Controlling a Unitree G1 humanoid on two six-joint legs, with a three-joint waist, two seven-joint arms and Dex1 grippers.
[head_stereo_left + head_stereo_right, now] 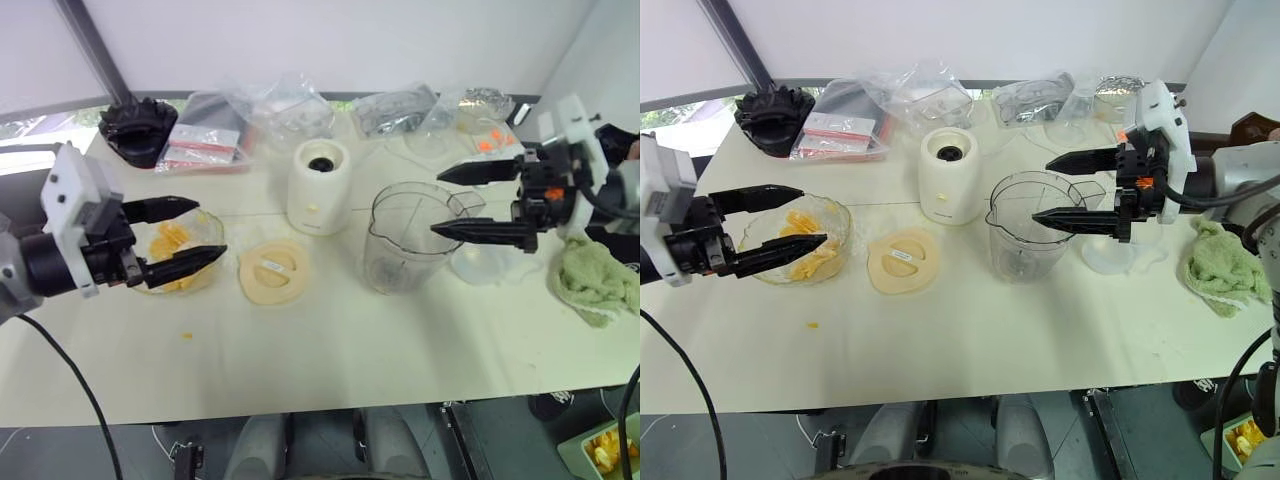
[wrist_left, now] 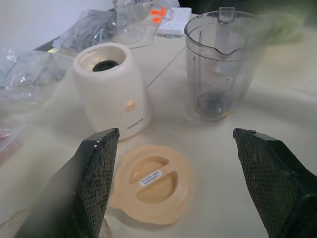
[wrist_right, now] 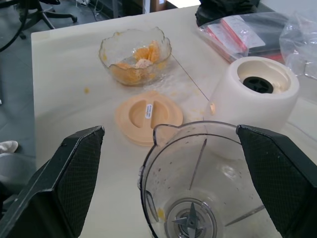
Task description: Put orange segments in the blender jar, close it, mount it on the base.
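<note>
The orange segments point(image 1: 800, 240) lie heaped in a shallow scalloped glass dish point(image 1: 835, 215) toward the left of the worktop point(image 1: 970, 340); one small orange scrap point(image 1: 812, 325) sits loose on the worktop in front of the dish. The blender jar point(image 1: 1025, 240) stands upright and open near the middle, its blade visible at the bottom in the right wrist view and almost nothing inside. Just beside it to the left and slightly behind stands the base point(image 1: 948, 175), its black socket uncovered. The flat cream lid point(image 1: 902, 260) lies on the worktop between dish and jar, in front of the base. The left gripper point(image 1: 810, 215) hovers over the dish, fingers spread wide and holding nothing. The right gripper point(image 1: 1040, 190) hangs above the jar's rim, fingers also wide and empty. A green cloth point(image 1: 1225, 270) lies at the right edge, and plastic bags point(image 1: 920, 95) crowd the back.
</note>
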